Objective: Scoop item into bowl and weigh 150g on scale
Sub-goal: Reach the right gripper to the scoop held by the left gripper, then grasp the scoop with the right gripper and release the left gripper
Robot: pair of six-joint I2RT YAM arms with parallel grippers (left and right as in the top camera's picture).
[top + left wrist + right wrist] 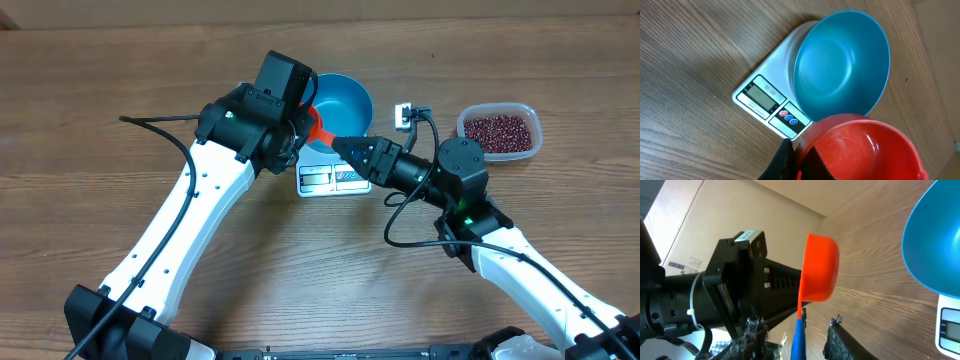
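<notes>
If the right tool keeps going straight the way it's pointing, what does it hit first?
Probably the red scoop, held by the left tool: its blue handle lies between the open fingers of the right tool, cup just ahead.

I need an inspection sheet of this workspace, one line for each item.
Surface: wooden table, no spilled beans seen.
Job's things: blue bowl empty, on the scale; beans in a clear tub; red scoop empty.
Clutter: small white object beside the bowl.
Grippers: left gripper shut on the scoop; right gripper fingers apart around the blue handle.
Cables: black cable by left arm; cable loop by right arm.
Surroundings: cardboard panel.
</notes>
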